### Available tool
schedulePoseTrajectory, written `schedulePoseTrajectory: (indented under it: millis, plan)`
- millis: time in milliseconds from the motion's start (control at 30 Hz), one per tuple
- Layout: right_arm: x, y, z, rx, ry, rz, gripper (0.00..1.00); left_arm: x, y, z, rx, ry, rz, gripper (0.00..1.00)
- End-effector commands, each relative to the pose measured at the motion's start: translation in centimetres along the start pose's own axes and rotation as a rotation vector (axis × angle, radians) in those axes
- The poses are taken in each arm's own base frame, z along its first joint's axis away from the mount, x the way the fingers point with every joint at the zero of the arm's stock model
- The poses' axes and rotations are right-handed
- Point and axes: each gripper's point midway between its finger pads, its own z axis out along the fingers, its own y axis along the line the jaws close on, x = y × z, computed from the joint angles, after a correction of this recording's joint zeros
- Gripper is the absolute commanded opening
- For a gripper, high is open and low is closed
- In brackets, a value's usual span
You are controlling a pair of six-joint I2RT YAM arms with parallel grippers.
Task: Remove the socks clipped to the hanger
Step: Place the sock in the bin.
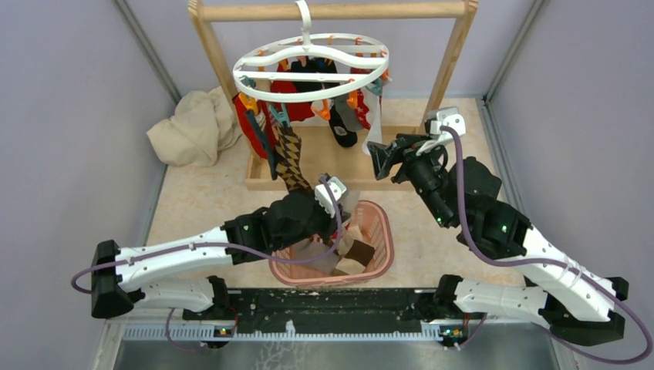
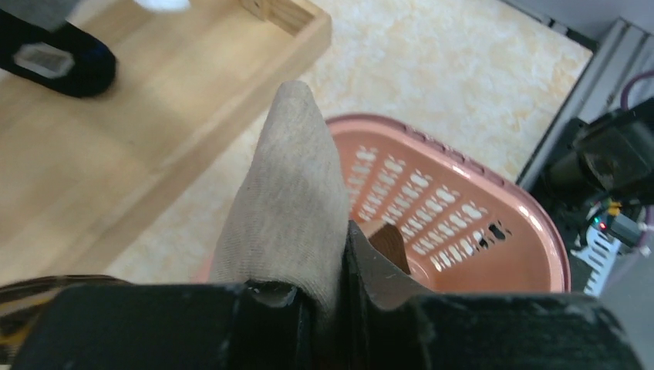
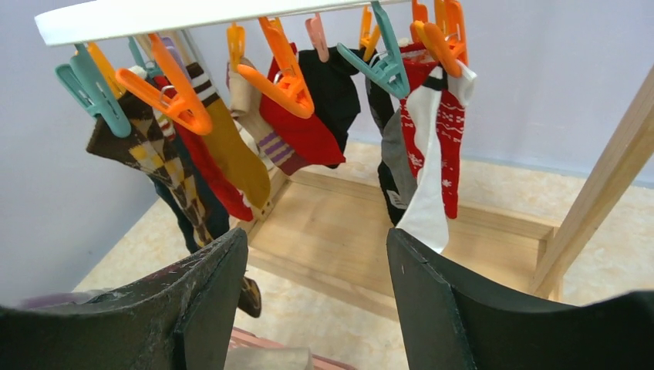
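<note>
Hanger ring [image 3: 154, 17] hangs from the wooden rail [image 1: 332, 11] with mixed socks [image 3: 224, 154] dangling straight down from its clips [image 3: 285, 81]. The right gripper [image 3: 316, 235], jaws spread wide and empty, faces them from just below, with the red-and-white sock [image 3: 451, 146] nearest ahead. Left gripper [image 2: 328, 297] sits farther back over the pink basket [image 2: 532, 223], seemingly pinching a tan sock [image 2: 289, 200] upright.

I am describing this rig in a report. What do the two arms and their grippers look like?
The left arm and right arm have white long links with black joints and bases. A thin purple cable runs along each to a white wrist camera. The left gripper and right gripper have broad, flat black fingers with scuffed edges.
</note>
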Motion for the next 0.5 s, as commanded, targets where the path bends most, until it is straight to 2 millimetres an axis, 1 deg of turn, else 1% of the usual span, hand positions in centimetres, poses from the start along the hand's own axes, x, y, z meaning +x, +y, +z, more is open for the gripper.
schedulePoseTrajectory:
  millis: [0, 133, 167, 300, 333, 367, 400, 433, 467]
  plan:
    - [-0.2, -0.7, -0.6, 0.018, -0.014, 0.024, 0.67, 2.4, -1.8, -0.1, 0.094, 0.046, -0.08, 0.22]
    - [0.0, -0.9, -0.8, 0.02, -0.008, 0.028, 0.67, 5.0, -2.1, -0.3, 0.112, 0.103, -0.11, 0.26]
    - [0.1, -0.9, -0.9, 0.021, -0.006, 0.028, 0.67, 5.9, -2.1, -0.3, 0.113, 0.122, -0.113, 0.28]
    - [0.4, -1.1, -1.0, 0.023, 0.001, 0.029, 0.67, 8.4, -1.7, -0.3, 0.091, 0.171, -0.124, 0.39]
    - [0.4, -1.1, -1.0, 0.023, 0.002, 0.03, 0.67, 9.1, -1.5, -0.2, 0.079, 0.187, -0.124, 0.44]
    - [0.6, -1.0, -1.0, 0.023, 0.006, 0.029, 0.67, 9.8, -1.3, -0.1, 0.067, 0.203, -0.122, 0.52]
    - [0.7, -1.0, -1.0, 0.021, 0.009, 0.028, 0.67, 10.4, -1.1, 0.0, 0.054, 0.221, -0.119, 0.64]
    - [0.8, -1.0, -1.0, 0.019, 0.011, 0.028, 0.67, 10.9, -1.0, 0.1, 0.045, 0.238, -0.117, 0.7]
    - [1.0, -0.9, -0.9, 0.018, 0.017, 0.026, 0.67, 11.3, -0.9, 0.2, 0.042, 0.252, -0.113, 0.74]
